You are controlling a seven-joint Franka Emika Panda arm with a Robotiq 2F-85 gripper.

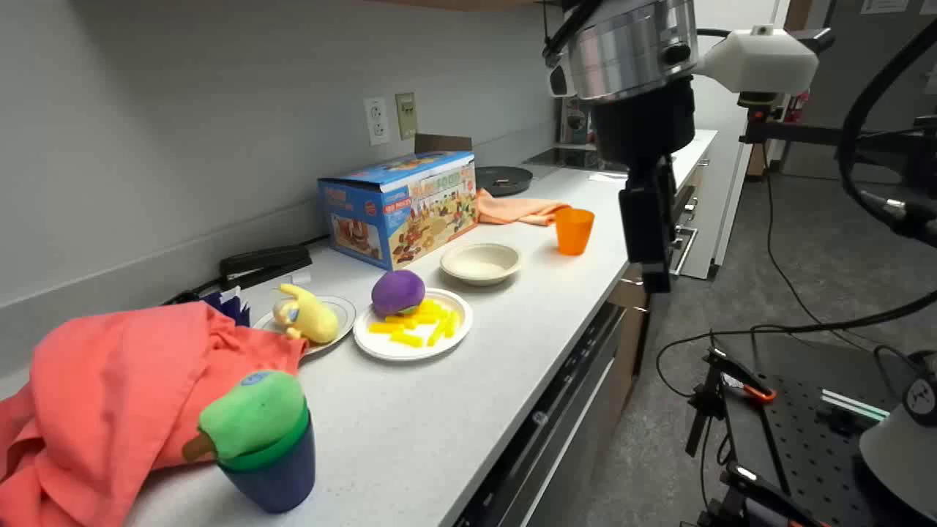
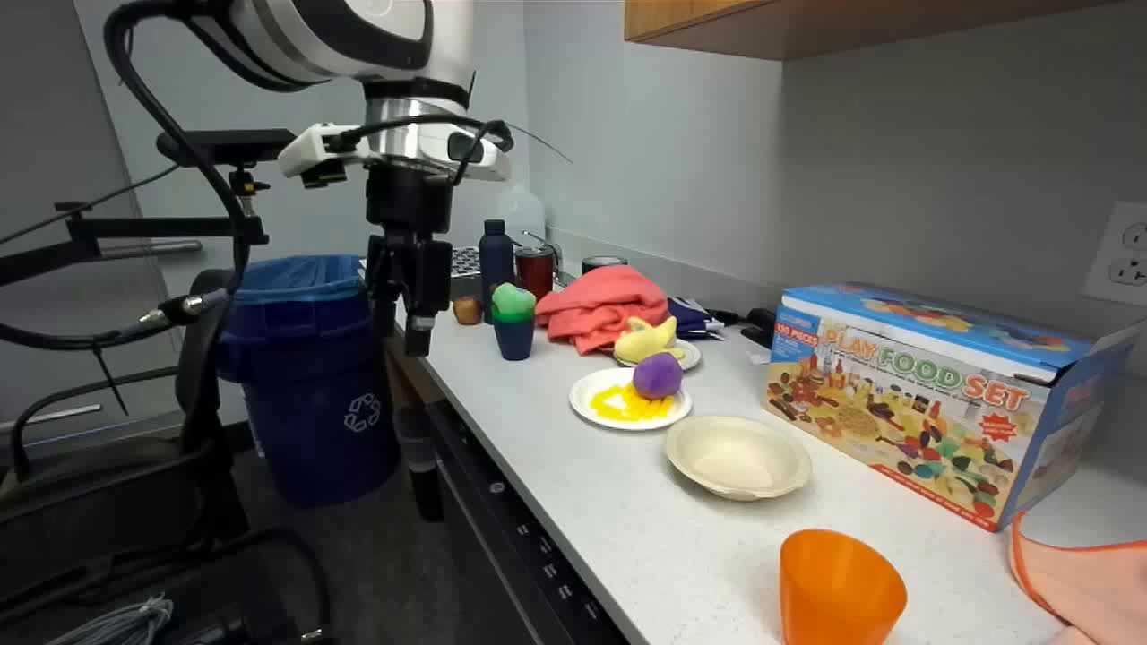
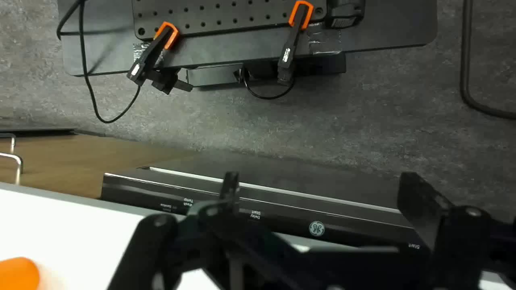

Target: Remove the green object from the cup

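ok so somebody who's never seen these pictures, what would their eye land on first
Probably the coral-red cloth heaped on the counter, with the bright green object poking out of the dark blue cup beside it. The big play food box near the wall and the orange cup by the peach cloth would likely come next. The hand also stands out, open near the counter's front edge.

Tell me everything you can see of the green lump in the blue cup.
The green lump is rounded, looks soft and fabric-like, and has a bluish patch on top and a stubby brown end. It sits tilted in the mouth of the dark blue cup, bulging above the green rim, brown end jutting out past it; its underside is hidden. Whether it touches the red cloth is unclear.
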